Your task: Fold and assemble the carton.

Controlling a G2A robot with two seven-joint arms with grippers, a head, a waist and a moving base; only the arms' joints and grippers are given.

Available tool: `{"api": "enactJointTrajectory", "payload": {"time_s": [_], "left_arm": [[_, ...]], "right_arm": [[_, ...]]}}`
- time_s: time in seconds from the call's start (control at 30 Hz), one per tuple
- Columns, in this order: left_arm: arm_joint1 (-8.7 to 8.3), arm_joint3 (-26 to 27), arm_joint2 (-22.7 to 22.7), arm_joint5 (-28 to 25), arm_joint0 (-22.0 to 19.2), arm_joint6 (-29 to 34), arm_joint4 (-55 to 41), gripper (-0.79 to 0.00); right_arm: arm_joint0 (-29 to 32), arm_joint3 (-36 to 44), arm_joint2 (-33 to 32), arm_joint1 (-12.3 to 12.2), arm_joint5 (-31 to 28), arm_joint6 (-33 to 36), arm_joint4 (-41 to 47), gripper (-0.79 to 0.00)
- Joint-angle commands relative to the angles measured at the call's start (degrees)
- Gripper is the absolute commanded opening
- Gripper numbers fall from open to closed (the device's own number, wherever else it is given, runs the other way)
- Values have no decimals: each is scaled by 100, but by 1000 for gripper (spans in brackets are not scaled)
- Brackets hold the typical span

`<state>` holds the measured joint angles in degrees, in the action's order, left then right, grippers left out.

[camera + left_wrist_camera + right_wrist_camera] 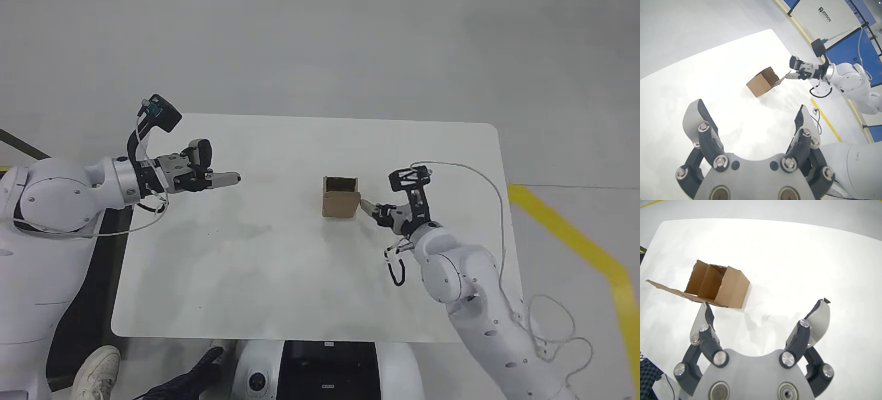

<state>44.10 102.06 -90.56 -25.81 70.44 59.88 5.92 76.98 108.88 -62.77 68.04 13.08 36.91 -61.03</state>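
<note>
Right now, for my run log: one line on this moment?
carton open, flap out | right gripper open at flap | left gripper open, apart

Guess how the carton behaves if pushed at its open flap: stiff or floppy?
The carton looks empty and thin-walled, so probably light and apt to slide or tip. Its open flap sticks out loose, so it would likely hinge first.

Carton: small brown cardboard box, one end open, one flap spread outward, near middle of table.
</note>
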Motion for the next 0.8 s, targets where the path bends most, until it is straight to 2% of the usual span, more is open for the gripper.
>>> {"api": "enactJointTrajectory", "payload": {"time_s": [0.0,0.23,0.5,0.77], "left_arm": [[0,0,0,0,0,0,0,0],[0,0,0,0,0,0,0,0],[0,0,0,0,0,0,0,0],[0,0,0,0,0,0,0,0]], "right_arm": [[114,95,-59,-8,36,14,-45,0],[463,448,-152,-6,45,0,135,0],[399,641,443,110,49,-120,239,0],[-126,374,1034,367,908,-184,789,0]]}}
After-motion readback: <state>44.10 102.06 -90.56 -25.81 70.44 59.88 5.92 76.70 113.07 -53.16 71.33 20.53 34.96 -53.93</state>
